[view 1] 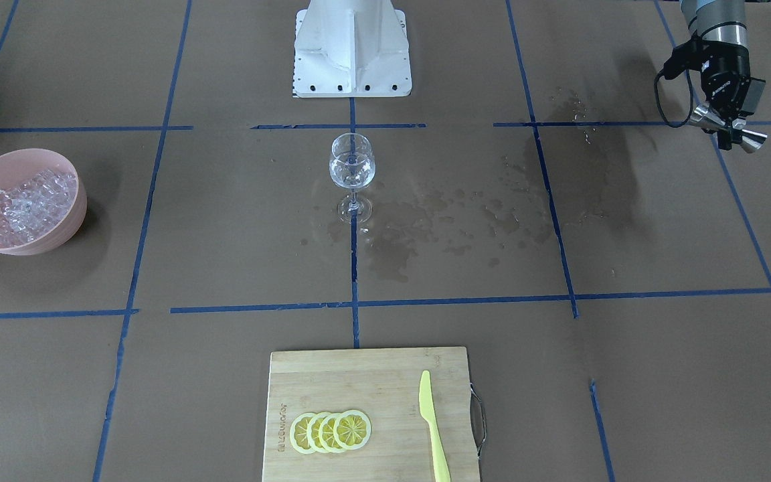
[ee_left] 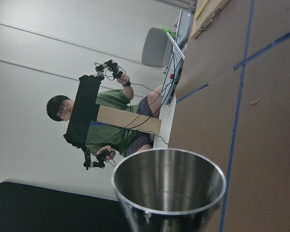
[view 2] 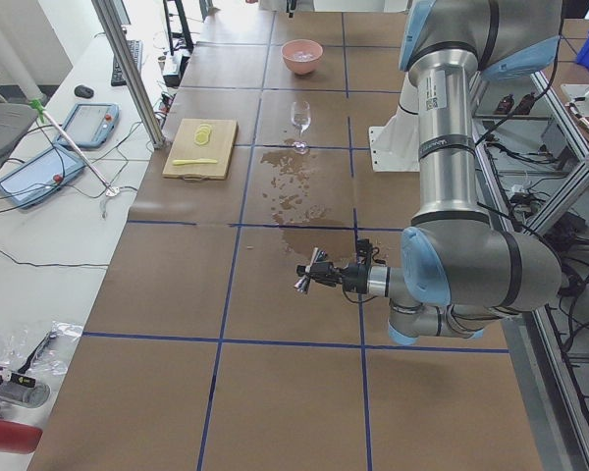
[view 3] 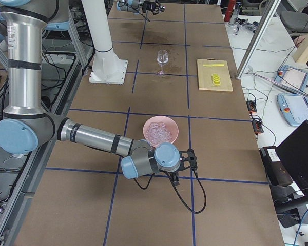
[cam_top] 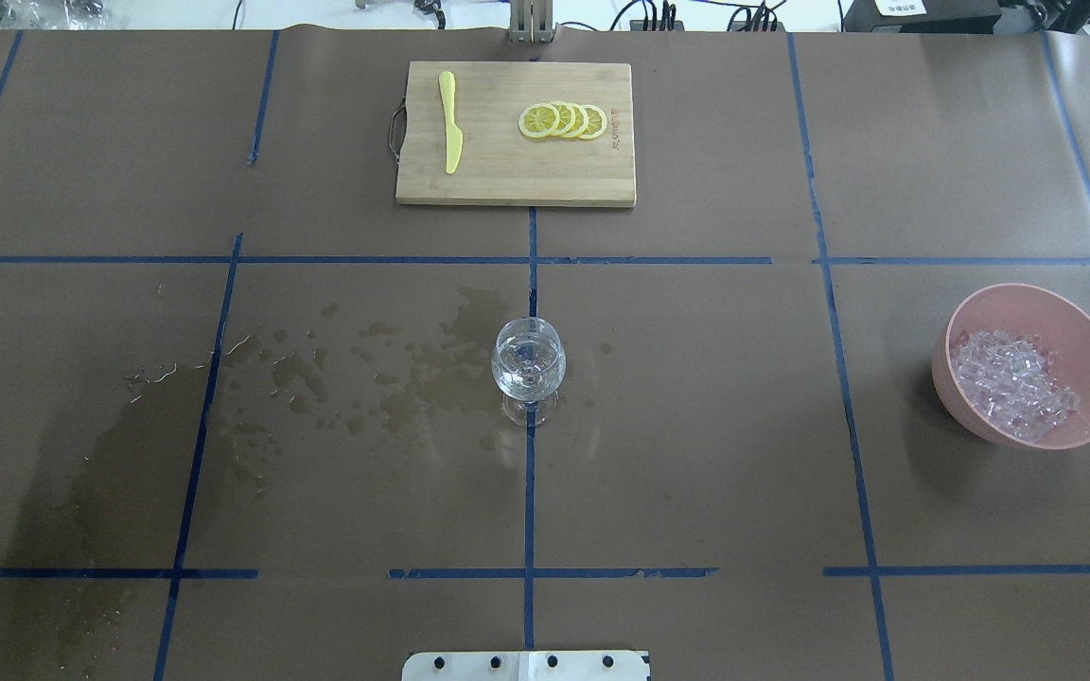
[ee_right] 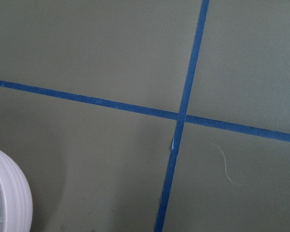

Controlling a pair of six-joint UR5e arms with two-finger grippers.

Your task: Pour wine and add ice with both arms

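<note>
Silver-grey tubular arms (view 2: 442, 118), light-blue joint caps (view 3: 15, 136), black tool (view 1: 727, 127), white boxy base (view 1: 352, 47) with dark screw holes

Table (cam_top: 696, 426) w/ glass (cam_top: 528, 364), bowl (cam_top: 1028, 287), board (cam_top: 517, 170)

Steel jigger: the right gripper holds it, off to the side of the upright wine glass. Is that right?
No. The left gripper holds the steel jigger, not the right, as the exterior front-facing view shows; it is off to the side of the upright wine glass.
</note>
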